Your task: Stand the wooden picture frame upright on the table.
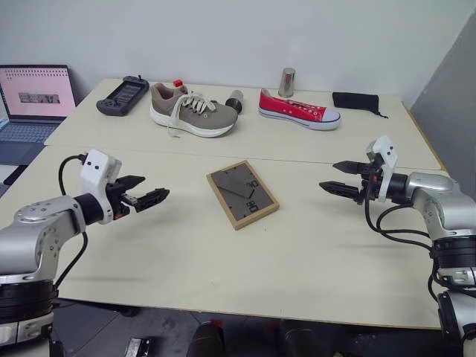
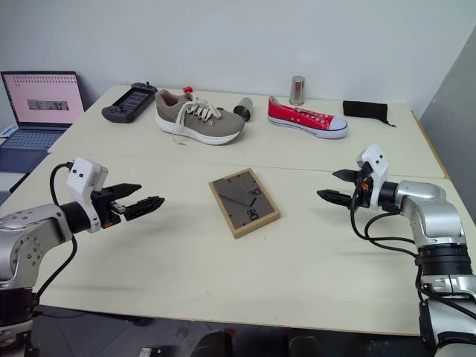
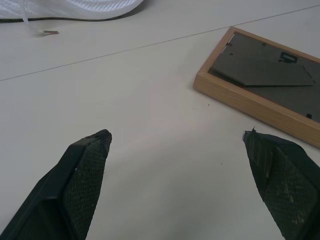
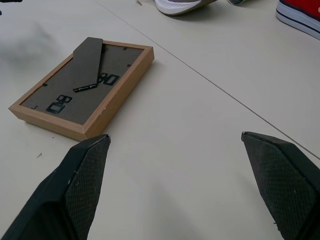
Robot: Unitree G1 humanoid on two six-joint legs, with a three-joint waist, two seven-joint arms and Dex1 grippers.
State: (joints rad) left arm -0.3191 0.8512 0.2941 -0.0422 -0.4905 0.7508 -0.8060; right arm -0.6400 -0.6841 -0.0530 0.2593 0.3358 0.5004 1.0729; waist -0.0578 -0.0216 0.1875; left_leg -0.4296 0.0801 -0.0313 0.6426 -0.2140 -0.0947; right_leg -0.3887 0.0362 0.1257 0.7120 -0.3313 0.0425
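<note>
1. The picture frame (image 1: 242,194) lies flat on the tabletop (image 1: 223,253), dark backing board and strut facing up, turned at a slant between the two arms.
2. The left end effector (image 1: 151,197) hovers over the tabletop with its fingers spread wide and nothing in them, well apart from the frame.
3. The right end effector (image 1: 339,177) is likewise wide open and empty, aimed at the frame from the other side.
4. Risk: the frame sits flush on the smooth top, so a finger may fail to get under an edge and simply push it along.
5. Risk: the strut lies folded against the board; stood up without it swung out, the frame would likely topple.
6. Risk: a sideways shove could slide the frame toward the tan shoe (image 1: 190,111) behind it.
</note>
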